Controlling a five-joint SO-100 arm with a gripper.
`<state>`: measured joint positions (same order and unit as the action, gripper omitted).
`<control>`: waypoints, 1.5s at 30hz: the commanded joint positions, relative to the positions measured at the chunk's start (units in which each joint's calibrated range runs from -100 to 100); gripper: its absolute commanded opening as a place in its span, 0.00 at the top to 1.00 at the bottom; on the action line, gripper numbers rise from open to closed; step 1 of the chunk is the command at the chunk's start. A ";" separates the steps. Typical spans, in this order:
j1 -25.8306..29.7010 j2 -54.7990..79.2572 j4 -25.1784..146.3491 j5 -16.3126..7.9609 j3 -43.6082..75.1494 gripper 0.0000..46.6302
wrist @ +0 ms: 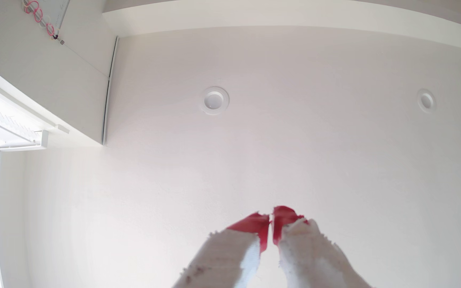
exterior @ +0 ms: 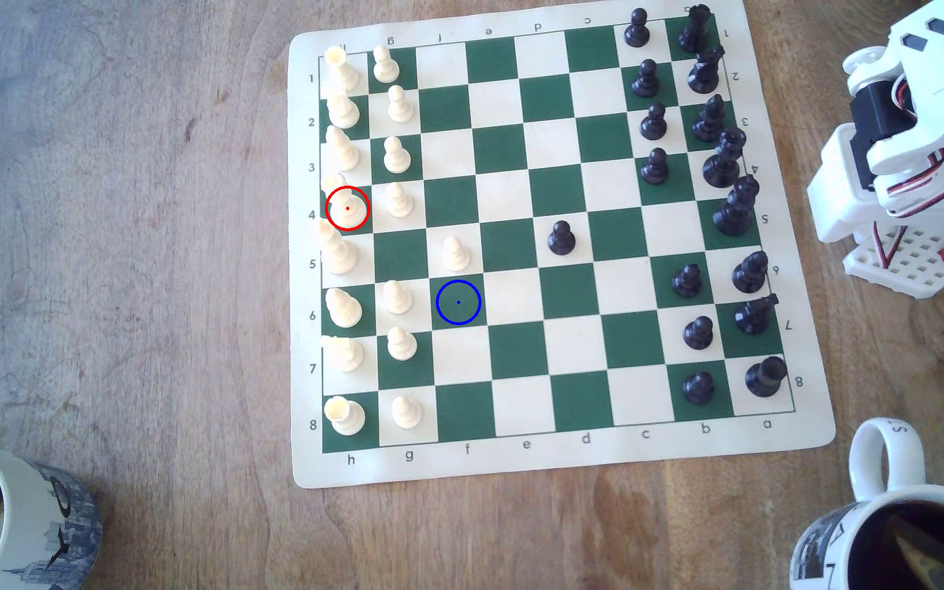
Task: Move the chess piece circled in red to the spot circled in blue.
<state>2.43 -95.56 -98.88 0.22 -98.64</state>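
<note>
The chess piece (exterior: 346,205) is a tall cream piece inside a red ring, standing in the h column at row 4, on the exterior view's left side of the board. The spot (exterior: 458,302) is a dark green square with a blue ring and dot, at f6, with nothing on it. The white arm (exterior: 912,147) is folded beside the board at the exterior view's right, far from both. In the wrist view my gripper (wrist: 271,218) points up at a white ceiling, its red-tipped fingers (wrist: 251,225) nearly touching, with nothing between them.
Cream pieces line the h and g columns, with one cream pawn (exterior: 454,253) just above the spot. Black pieces fill the a and b columns; a black pawn (exterior: 561,237) stands mid-board. Mugs (exterior: 15,522) (exterior: 907,533) sit at both near corners of the wooden table.
</note>
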 commanded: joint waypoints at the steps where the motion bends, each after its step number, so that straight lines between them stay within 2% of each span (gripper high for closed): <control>1: -0.36 -0.20 1.75 0.20 -1.26 1.00; 6: -1.22 -0.20 17.23 0.20 0.91 1.00; 9: -2.86 -0.28 31.89 0.20 4.27 1.00; 10: -3.88 -0.28 41.72 -0.05 6.71 1.00; 16: -7.17 3.11 63.67 -0.05 11.16 1.00; 21: -6.77 21.71 69.32 -0.15 19.77 1.00; 23: -6.15 31.21 74.64 -0.20 27.57 1.00; 29: -5.84 40.38 91.84 -0.24 40.44 1.00; 30: -5.52 44.20 100.19 -0.24 46.60 1.00; 35: -4.66 52.61 103.31 -0.15 53.68 0.99; 40: -4.35 64.83 117.15 0.15 72.35 1.00; 45: -3.80 78.16 130.66 -2.59 89.67 1.00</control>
<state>-2.06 -23.00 24.30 -1.00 -24.54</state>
